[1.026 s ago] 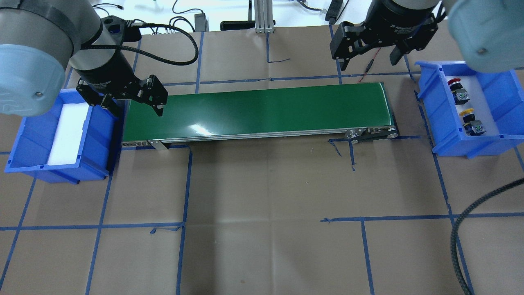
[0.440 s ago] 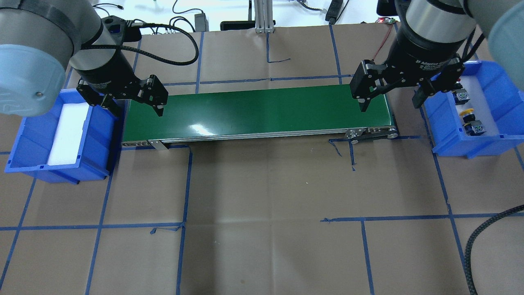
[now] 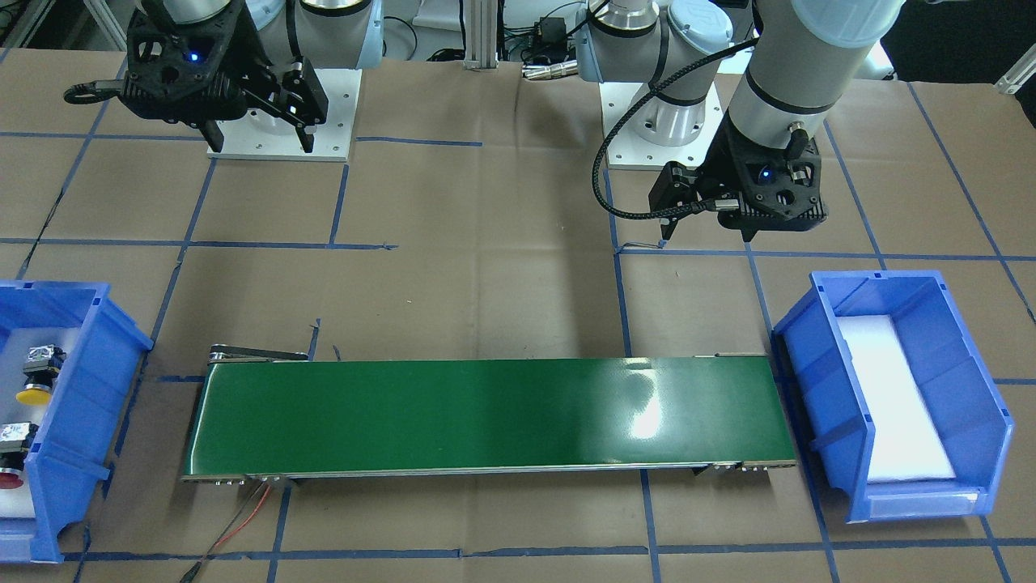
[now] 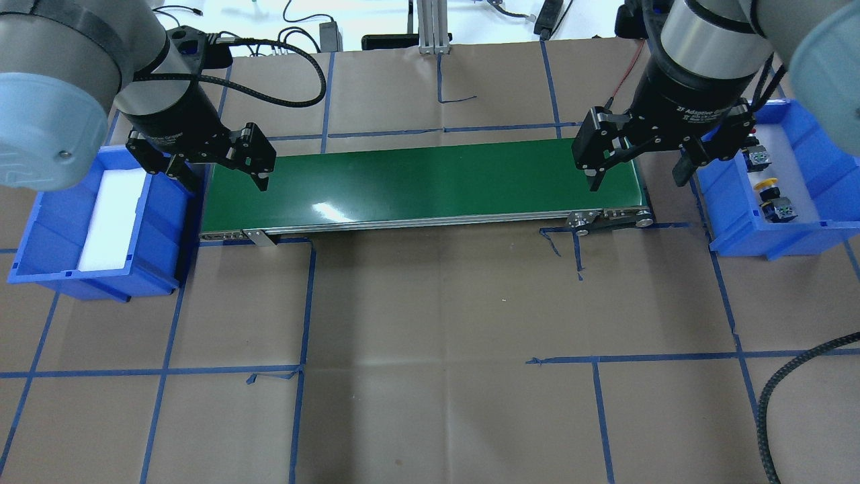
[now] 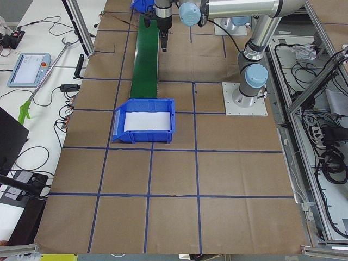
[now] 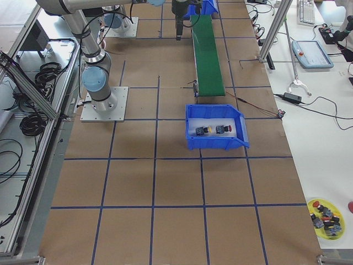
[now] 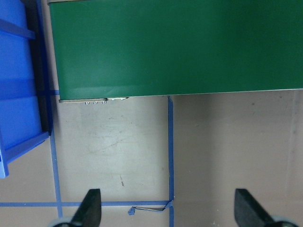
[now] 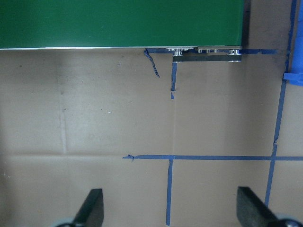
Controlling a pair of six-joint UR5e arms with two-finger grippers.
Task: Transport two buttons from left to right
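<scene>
Overhead exterior: fingers [image 4: 594, 176] spread, empty, on right gripper [image 4: 635, 181] at the belt's [image 4: 416, 181] right end and left gripper [image 4: 225, 181] at its left. One yellow button [image 4: 772, 198] and one red button [image 4: 759, 156], two in all, lie lengthwise in the right bin [image 4: 739, 232], caps toward its far end.

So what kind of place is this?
Probably a robotics lab or test cell: two arms bolted to a taped-grid table, a small green conveyor between blue bins, a teach pendant and loose cables alongside.
</scene>
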